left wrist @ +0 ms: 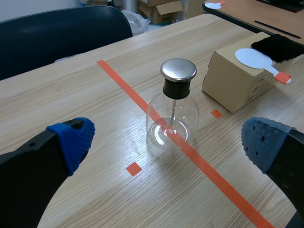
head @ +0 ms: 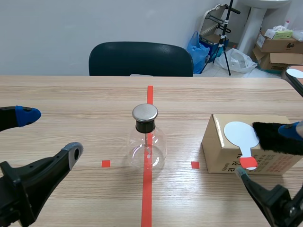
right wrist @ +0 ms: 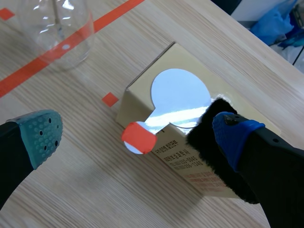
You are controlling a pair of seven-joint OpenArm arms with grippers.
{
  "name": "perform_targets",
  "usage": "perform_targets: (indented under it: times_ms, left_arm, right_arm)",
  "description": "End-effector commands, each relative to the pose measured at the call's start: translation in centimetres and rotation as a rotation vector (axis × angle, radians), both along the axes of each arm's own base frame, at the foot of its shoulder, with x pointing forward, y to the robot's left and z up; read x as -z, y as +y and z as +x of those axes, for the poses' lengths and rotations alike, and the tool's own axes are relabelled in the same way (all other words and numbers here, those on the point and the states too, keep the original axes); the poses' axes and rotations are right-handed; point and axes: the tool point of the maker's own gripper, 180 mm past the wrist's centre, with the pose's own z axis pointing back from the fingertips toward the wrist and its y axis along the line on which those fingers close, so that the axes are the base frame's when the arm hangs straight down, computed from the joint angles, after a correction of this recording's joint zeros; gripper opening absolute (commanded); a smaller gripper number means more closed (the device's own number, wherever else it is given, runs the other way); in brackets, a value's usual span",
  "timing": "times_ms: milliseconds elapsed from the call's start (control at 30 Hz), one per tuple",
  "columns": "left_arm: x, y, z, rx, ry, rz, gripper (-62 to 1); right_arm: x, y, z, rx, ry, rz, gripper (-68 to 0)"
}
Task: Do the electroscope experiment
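The electroscope (head: 147, 146) is a clear glass flask with a metal cap, standing on the red tape line at the table's middle. To its right sits a cardboard box (head: 222, 151). On the box lie a white paddle (head: 240, 134) with a red handle tip and a black fur cloth (head: 274, 138). My right gripper (head: 265, 151) is open at the box: one finger is over the fur (right wrist: 209, 137), the other is in front of the box, and the paddle (right wrist: 180, 97) handle lies between them. My left gripper (head: 49, 133) is open, left of the flask (left wrist: 172, 121), holding nothing.
A dark chair (head: 141, 59) stands behind the table's far edge. Cardboard boxes and bags crowd the floor at the back right. Another white paddle (head: 296, 73) lies on a second surface past the table's right end.
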Motion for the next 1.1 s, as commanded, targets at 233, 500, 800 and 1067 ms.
perform_targets:
  times_ms: [233,500,800,1067]
  left_arm:
    - [-1.0,-0.3,0.2,0.001,-0.029,-0.025,1.4]
    - [-1.1,-0.3,0.3,0.001,-0.034,-0.024,1.4]
    - [-1.1,-0.3,0.3,0.001,-0.034,-0.024,1.4]
    - [-1.1,-0.3,0.3,0.001,-0.034,-0.024,1.4]
  right_arm:
    - [-1.0,-0.1,-0.7,-0.048,-0.105,-0.129,0.4]
    - [-1.2,-0.6,-1.8,-0.084,-0.210,-0.286,0.4]
    - [-1.1,-1.3,-2.1,-0.095,-0.305,-0.502,0.4]
    - [-0.2,-0.4,-2.6,-0.119,-0.334,-0.624,0.4]
